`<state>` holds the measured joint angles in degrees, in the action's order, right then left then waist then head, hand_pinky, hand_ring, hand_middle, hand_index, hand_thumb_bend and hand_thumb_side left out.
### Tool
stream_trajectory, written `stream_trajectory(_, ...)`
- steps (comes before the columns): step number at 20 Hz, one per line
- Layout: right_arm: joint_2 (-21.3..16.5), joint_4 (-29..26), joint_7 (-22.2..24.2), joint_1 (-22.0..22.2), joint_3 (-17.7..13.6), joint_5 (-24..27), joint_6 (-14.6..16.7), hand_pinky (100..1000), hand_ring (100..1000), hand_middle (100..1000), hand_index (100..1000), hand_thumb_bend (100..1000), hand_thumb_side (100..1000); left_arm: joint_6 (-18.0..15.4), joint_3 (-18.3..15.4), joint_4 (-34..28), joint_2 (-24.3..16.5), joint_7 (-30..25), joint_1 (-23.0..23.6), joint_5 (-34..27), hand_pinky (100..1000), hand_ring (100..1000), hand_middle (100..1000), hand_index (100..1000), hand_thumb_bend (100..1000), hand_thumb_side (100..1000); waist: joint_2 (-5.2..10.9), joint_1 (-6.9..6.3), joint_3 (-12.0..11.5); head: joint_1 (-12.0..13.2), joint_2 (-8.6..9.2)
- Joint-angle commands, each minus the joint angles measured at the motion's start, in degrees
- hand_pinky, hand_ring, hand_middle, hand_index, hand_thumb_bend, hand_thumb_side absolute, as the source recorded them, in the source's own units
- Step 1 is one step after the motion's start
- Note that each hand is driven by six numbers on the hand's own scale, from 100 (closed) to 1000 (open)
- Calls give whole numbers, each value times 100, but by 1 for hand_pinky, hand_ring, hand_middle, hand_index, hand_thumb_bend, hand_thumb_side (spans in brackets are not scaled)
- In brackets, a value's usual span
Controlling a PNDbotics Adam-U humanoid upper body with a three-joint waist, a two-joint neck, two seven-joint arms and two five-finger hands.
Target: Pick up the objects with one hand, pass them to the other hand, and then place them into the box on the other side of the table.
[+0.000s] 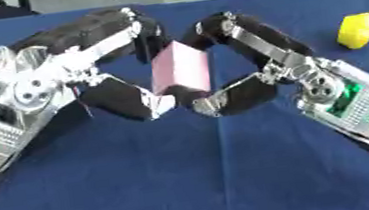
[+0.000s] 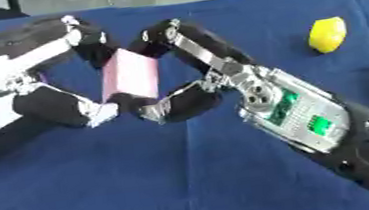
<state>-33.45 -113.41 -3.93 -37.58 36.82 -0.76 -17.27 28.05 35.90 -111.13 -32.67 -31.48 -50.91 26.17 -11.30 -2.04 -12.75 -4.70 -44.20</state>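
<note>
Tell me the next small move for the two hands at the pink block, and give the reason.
Probably one hand should let go so the other alone carries it. The pink block is off the blue table, upright, with the left hand and right hand both curled on it from opposite sides. Which hand brought it cannot be told here, and no box shows in either view.

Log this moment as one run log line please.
phase: handover | pink block between both hands above blue table | left hand: shut on block | right hand: shut on block | lemon on table, untouched
</note>
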Motion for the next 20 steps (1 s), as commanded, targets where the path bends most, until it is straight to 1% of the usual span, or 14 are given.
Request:
stream_trajectory(1, -87, -118, 7, -33, -27, -118, -71, 793, 749, 584, 689, 617, 140, 30, -102, -51, -108, -50, -83, 123, 712, 595, 471, 441, 157, 139, 139, -60, 1, 15, 9)
stream_trajectory(7, -101, -118, 92, -23, -23, -367, -106, 805, 799, 650, 769, 659, 184, 23, -109, -74, -132, -254, -77, 290, 702, 586, 453, 431, 220, 111, 143, -60, 1, 17, 9)
stream_trajectory(10, -116, -118, 146, -14, -28, -458, -91, 808, 807, 661, 781, 659, 197, 11, -116, -86, -146, -353, -78, 382, 698, 584, 442, 425, 234, 104, 146, -58, 5, 25, 9)
stream_trajectory(16, -144, -118, 157, 14, -45, -594, -211, 813, 820, 680, 801, 656, 212, -55, -141, -77, -197, -550, -32, 549, 694, 586, 438, 423, 263, 108, 150, -62, 8, 33, 9)
stream_trajectory(20, -179, -118, 151, 34, -54, -662, -275, 815, 823, 684, 804, 654, 217, -84, -223, -74, -343, -601, 68, 635, 692, 588, 440, 425, 276, 100, 160, -73, 13, 38, 9)
